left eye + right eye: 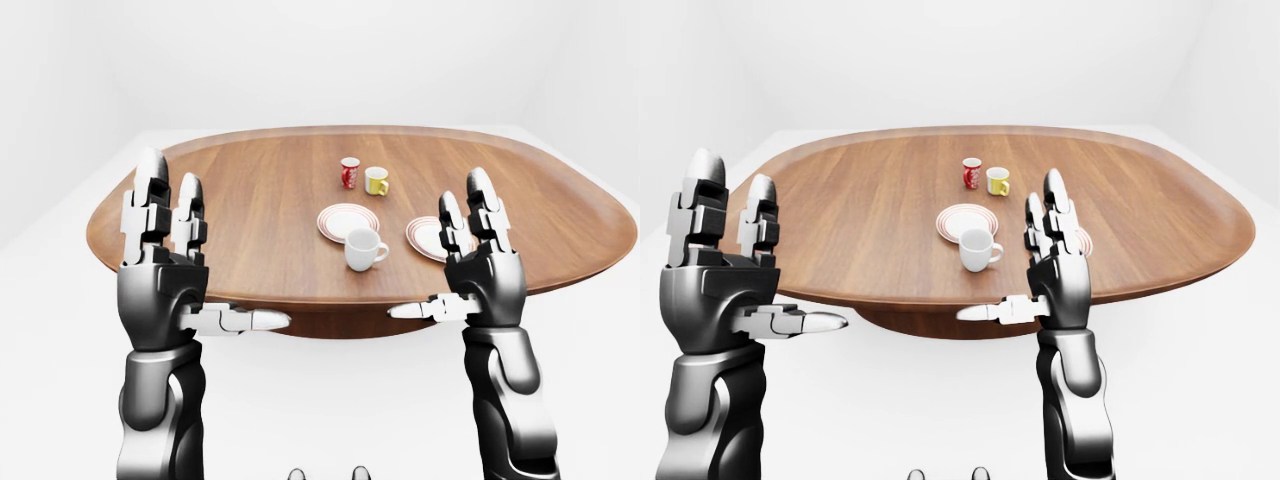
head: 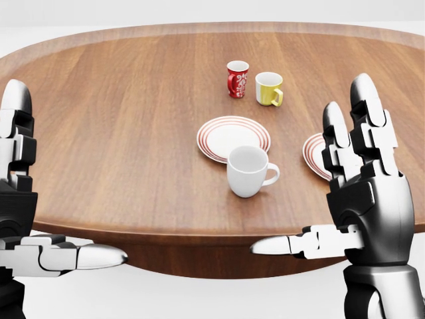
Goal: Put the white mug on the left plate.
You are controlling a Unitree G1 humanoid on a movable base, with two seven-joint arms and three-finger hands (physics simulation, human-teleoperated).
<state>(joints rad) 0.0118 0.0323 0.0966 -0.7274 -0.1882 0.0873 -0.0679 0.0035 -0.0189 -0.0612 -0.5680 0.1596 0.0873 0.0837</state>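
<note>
White mug (image 2: 249, 171): upright, mouth up, empty as far as the head view shows, handle turned toward that view's right. It stands on bare wood inside the tabletop's (image 2: 119, 133) near edge, just beside the left plate (image 2: 229, 136) on that plate's near side; whether it touches the rim I cannot tell. Judged rigid and glazed, so light for its bulk, slippery under metal fingers, and liable to chip or tip if knocked. Best hold, by estimate: fingers wrapped round the body below the rim, opposite the handle; the handle loop looks too small for these digits. Left plate: white, red rings, nothing on it. Right plate (image 1: 426, 235): same pattern, partly hidden by the right hand (image 2: 362, 193). Red mug (image 2: 236, 78) and yellow mug (image 2: 268, 88): side by side, well apart toward the far edge. Right hand: spread wide, fingers upright, thumb pointing inward, holding nothing, short of the near edge. Left hand (image 1: 160, 265): likewise spread and unladen, well apart from the mug.
</note>
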